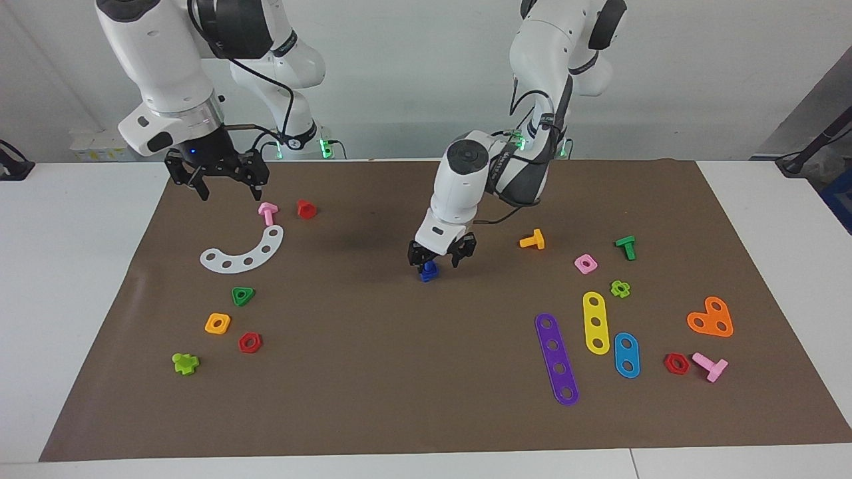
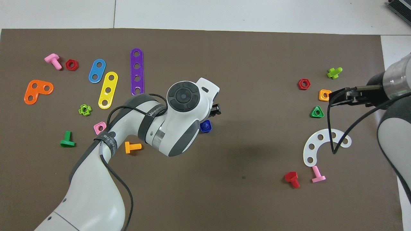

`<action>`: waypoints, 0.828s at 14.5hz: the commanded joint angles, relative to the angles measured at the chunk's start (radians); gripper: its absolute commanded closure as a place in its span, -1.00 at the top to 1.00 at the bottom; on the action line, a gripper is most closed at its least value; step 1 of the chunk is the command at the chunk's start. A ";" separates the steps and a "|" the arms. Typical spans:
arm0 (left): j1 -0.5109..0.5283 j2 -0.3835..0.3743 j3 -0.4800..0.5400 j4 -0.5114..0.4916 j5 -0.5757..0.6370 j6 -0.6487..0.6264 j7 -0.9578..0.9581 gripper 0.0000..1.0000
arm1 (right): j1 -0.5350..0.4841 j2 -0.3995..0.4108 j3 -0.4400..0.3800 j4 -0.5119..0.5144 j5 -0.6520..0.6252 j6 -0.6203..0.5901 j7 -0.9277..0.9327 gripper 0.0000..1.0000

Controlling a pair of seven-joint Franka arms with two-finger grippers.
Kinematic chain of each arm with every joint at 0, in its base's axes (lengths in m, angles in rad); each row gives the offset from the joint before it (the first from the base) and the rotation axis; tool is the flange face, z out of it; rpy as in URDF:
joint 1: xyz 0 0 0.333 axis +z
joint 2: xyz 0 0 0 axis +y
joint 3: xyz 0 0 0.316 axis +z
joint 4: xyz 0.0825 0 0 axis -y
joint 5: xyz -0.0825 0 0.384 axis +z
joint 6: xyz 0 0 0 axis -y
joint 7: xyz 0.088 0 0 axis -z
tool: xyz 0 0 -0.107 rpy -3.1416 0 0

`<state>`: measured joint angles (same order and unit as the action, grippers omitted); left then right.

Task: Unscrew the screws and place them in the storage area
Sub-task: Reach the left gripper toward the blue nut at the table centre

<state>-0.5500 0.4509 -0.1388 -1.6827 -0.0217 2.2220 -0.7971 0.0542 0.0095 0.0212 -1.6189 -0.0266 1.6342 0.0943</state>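
Observation:
The blue screw [image 1: 430,267] [image 2: 205,126] stands upright in a blue square nut [image 1: 429,275] at the middle of the mat. My left gripper [image 1: 439,261] is low over it, open, its fingers on either side of the screw's top; whether they touch it does not show. In the overhead view the left arm covers most of that gripper. My right gripper [image 1: 228,194] [image 2: 332,100] waits, open and with nothing in it, above the mat at the right arm's end. The storage area [image 1: 225,281] [image 2: 306,101] is bare mat among the white curved strip [image 1: 243,253], green triangle nut [image 1: 243,296], orange square nut [image 1: 217,324] and red hexagon nut [image 1: 249,342].
A pink bolt [image 1: 267,213], a red bolt [image 1: 305,209] and a light green cross piece [image 1: 185,363] lie around the storage area. Toward the left arm's end lie purple [image 1: 556,359], yellow [image 1: 596,322] and blue [image 1: 626,354] strips, an orange plate [image 1: 711,318] and several small bolts and nuts.

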 commanded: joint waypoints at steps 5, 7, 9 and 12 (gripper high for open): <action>-0.054 -0.003 0.019 -0.114 0.054 0.110 -0.024 0.54 | -0.010 -0.014 0.006 -0.018 0.019 0.015 0.015 1.00; -0.054 -0.004 0.021 -0.114 0.054 0.108 -0.024 0.45 | -0.010 -0.014 0.005 -0.018 0.019 0.015 0.015 1.00; -0.054 -0.004 0.021 -0.112 0.054 0.108 -0.024 0.38 | -0.010 -0.014 0.005 -0.018 0.019 0.015 0.015 1.00; -0.056 -0.004 0.021 -0.104 0.054 0.100 -0.024 0.36 | -0.010 -0.014 0.005 -0.018 0.019 0.015 0.015 1.00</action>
<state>-0.5865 0.4688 -0.1370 -1.7662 0.0079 2.3091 -0.7987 0.0542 0.0095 0.0212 -1.6189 -0.0266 1.6342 0.0943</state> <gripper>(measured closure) 0.308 0.000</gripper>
